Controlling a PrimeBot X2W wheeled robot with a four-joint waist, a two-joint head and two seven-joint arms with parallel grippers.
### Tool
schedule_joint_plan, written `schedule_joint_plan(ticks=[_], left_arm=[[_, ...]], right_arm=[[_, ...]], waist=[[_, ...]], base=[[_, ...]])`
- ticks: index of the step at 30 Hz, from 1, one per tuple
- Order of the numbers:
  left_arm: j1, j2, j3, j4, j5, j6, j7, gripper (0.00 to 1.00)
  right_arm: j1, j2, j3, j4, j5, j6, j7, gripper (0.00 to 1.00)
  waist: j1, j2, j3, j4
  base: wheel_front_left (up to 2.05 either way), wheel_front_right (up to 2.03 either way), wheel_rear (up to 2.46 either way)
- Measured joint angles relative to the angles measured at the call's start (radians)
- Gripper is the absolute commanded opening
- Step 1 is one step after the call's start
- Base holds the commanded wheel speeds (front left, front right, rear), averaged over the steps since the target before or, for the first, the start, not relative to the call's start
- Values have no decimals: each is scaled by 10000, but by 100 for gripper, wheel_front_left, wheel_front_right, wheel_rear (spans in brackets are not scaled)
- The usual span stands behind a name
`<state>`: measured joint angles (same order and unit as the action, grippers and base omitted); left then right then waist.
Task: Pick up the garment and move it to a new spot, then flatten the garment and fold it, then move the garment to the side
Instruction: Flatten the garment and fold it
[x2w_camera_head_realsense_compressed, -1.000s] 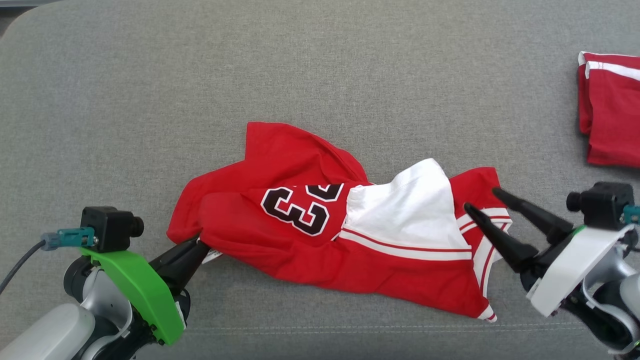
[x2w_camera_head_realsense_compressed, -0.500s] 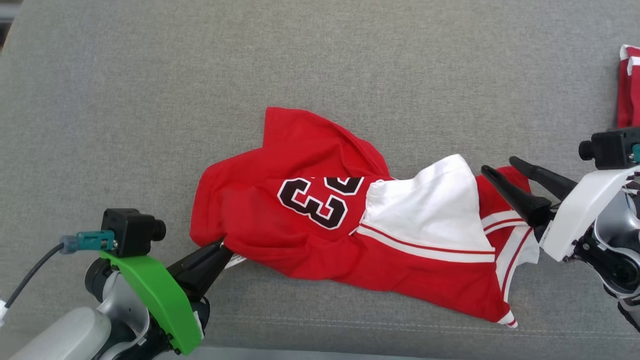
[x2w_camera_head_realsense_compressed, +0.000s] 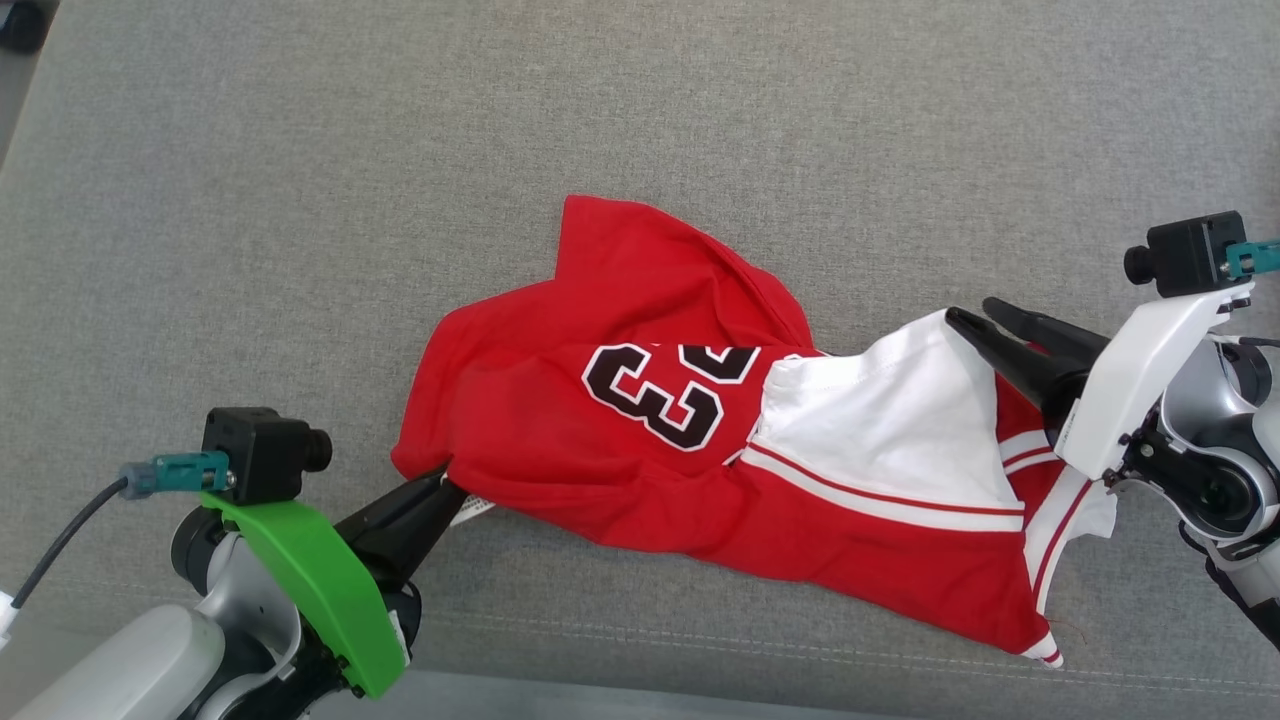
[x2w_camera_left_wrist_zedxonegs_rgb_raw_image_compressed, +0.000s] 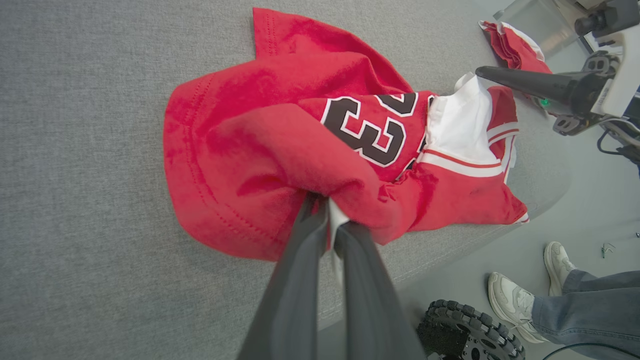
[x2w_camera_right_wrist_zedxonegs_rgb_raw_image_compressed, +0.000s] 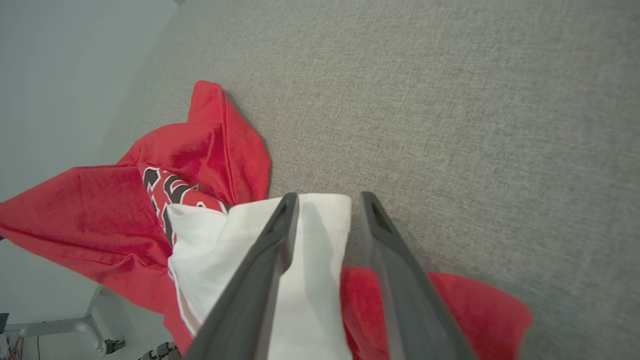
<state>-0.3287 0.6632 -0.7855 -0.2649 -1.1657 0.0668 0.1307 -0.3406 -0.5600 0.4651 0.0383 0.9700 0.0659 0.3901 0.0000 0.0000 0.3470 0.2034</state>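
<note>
- Grey cloth-covered surface (x2w_camera_head_realsense_compressed: 300, 150) holds the crumpled red and white jersey (x2w_camera_head_realsense_compressed: 620, 480) near its front edge.
- Left gripper (x2w_camera_head_realsense_compressed: 450, 480) is pinching its red edge (x2w_camera_head_realsense_compressed: 425, 455).
- Right gripper (x2w_camera_head_realsense_compressed: 968, 308) has fingers apart around the white corner (x2w_camera_head_realsense_compressed: 900, 400).
- Flattening looks only begun; folding and moving aside are left.

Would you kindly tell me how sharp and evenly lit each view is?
Head view: soft, even light, garment crisp, faint shadows. Left wrist view: wide-angle bowing, left gripper blurred up close. Right wrist view: right gripper soft, garment's near edge smeared.
</note>
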Motion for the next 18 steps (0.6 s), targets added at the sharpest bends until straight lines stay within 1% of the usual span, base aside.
schedule_joint_plan(ticks=[1, 2, 3, 4, 7, 8, 9, 10, 11, 12, 18], left_arm=[[0, -15, 6, 4, 0, 0, -8, 0], [0, -21, 12, 8, 0, 0, -8, 0], [0, -21, 15, 12, 0, 2, -10, 0], [0, -21, 23, 13, 0, 2, -10, 0], [0, -23, 52, 29, -2, 12, -42, 0], [0, -23, 67, 29, -2, 12, -42, 0], [0, -23, 73, 33, -2, 12, -44, 0], [0, -27, 77, 33, -2, 12, -82, 0], [0, -31, 82, 35, -4, 12, -94, 0], [0, -35, 86, 38, -4, 12, -94, 0], [-1, -71, 86, 50, -4, 12, -94, 0]], right_arm=[[-30, 10, 4, 46, 15, 42, 46, 43], [-55, 31, 6, 94, 50, 44, 84, 35], [-78, 61, 6, 144, 100, 46, 88, 23], [-101, 94, 13, 180, 146, 75, 132, 4], [-136, 192, 67, 280, 364, 125, 334, 4], [-162, 190, 84, 316, 364, 130, 347, 18], [-198, 182, 88, 349, 364, 132, 353, 36], [-232, 171, 86, 368, 364, 132, 395, 69], [-272, 167, 90, 408, 362, 132, 426, 87], [-310, 157, 104, 449, 357, 134, 435, 100], [-523, 42, 295, 711, 311, 180, 755, 100]], waist=[[0, 0, 0, 2], [0, 0, 1, 2], [0, 0, 3, 2], [0, 0, 6, -1], [0, 0, 22, -16], [0, 0, 30, -22], [0, 0, 39, -30], [0, 0, 47, -38], [0, 0, 55, -46], [0, 0, 62, -53], [0, 0, 112, -68]], base=[[0, 0, 0], [0, 0, 0], [0, 0, 0], [0, 0, 0], [0, 0, 0], [0, 0, 0], [0, 0, 0], [0, 0, 0], [0, 0, 0], [0, 0, 0], [0, 0, 0]])
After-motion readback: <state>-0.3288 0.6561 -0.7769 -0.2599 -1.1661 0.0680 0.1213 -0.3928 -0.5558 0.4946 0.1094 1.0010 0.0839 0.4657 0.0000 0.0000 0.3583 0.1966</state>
